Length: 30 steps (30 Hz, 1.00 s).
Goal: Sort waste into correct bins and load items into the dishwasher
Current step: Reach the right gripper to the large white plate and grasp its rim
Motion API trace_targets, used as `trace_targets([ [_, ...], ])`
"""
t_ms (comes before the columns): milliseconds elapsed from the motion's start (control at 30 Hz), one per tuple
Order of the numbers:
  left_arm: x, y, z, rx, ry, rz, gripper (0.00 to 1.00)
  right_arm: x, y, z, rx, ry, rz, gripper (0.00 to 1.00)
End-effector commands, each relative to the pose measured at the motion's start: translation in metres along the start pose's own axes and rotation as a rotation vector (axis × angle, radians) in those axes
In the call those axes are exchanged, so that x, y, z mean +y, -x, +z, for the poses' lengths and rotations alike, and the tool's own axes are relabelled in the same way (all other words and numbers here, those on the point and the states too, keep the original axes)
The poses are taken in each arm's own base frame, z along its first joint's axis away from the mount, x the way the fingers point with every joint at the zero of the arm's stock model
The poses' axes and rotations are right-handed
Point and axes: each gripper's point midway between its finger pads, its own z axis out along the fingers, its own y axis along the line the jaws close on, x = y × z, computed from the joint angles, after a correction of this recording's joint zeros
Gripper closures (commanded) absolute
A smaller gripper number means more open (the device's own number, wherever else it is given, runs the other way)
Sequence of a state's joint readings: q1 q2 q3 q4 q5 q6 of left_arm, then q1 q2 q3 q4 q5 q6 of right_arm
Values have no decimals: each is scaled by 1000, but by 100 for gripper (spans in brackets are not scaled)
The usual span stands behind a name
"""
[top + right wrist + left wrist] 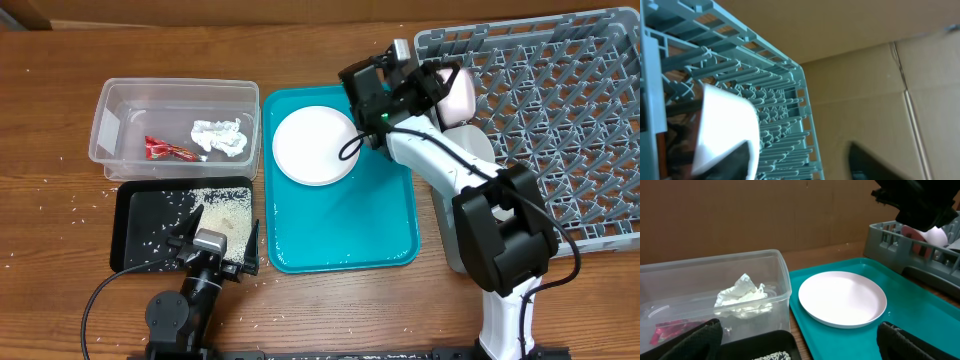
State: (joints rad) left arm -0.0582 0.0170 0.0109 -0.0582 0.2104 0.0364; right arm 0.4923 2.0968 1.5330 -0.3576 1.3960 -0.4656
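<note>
the bowl (458, 95) is at the far left corner of the rack (560, 120), among the pegs; the right gripper (799, 150) is right at it; in the right wrist view one finger is by the bowl and the other stands off with a gap, so i think this gripper is spread and not squeezing; i cannot tell if the bowl sits firm; if a finger catches its rim on the way out, it could roll or drop off the rack's edge; to the left the plate (315, 145) lies flat on the teal tray (380, 230); it looks thin and smooth, so it could slip when grabbed; farther left the tub (120, 100) holds the wrapper (165, 150) and the tissue (222, 137); nearer, the black tray (140, 215) holds rice (225, 212); the left gripper (217, 232) hangs over that tray's near edge, spread wide, holding nothing; some rice lies loose on the table (50, 230).
</note>
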Motion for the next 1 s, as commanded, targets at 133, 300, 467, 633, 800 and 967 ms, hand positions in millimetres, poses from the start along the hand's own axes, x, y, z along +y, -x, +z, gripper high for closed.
trace_targets([
  [133,-1,-1,0,-4,-9,10,0,-43,19,-43,-50,-94,158,24],
  [300,-1,-1,0,-4,-9,10,0,-60,42,-93,-197,30,231,23],
  [467,-1,-1,0,-4,-9,10,0,-43,53,-137,-338,288,245,21],
  [633,-1,-1,0,-4,-9,10,0,31,26,-178,-266,882,248,23],
  [800,-1,-1,0,-4,-9,10,0,70,3,-213,-2,1374,370,18],
  [967,-1,-1,0,-4,-9,10,0,99,-19,-184,279,1454,508,29],
])
